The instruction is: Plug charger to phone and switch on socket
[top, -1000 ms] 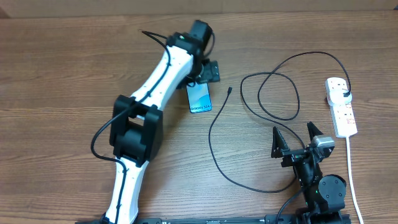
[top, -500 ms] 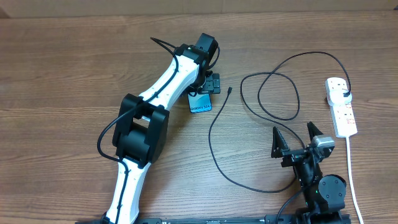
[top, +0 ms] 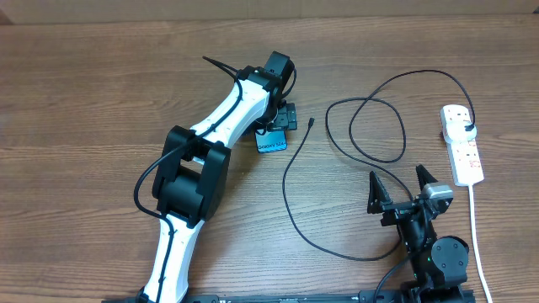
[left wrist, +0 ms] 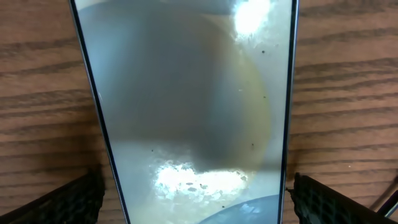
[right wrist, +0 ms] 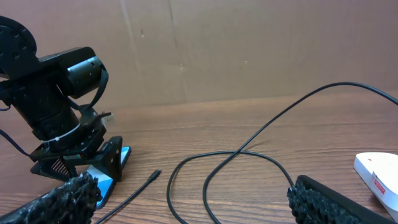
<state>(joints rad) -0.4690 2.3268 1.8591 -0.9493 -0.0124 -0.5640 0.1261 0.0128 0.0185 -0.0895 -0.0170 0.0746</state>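
Note:
The phone (top: 271, 141) lies flat on the table with its cyan screen up. It fills the left wrist view (left wrist: 186, 93). My left gripper (top: 282, 118) is low over its far end. The fingers (left wrist: 196, 199) stand on either side of the phone's long edges with small gaps, open. The charger cable (top: 290, 194) lies in loose loops. Its black connector (top: 312, 123) rests just right of the phone, free. Its plug (top: 466, 129) sits in the socket strip (top: 465, 158) at the right. My right gripper (top: 402, 192) is open and empty, near the front edge.
The strip's thick white cord (top: 477, 236) runs toward the front edge at the far right. In the right wrist view the cable loops (right wrist: 236, 158) lie ahead of my fingers, with the strip's end (right wrist: 379, 171) at the right. A cardboard wall (right wrist: 249, 50) stands behind the table.
My left gripper has moved toward the front and down over the phone's far end, covering more of the screen. The right arm, cable and strip have not moved.

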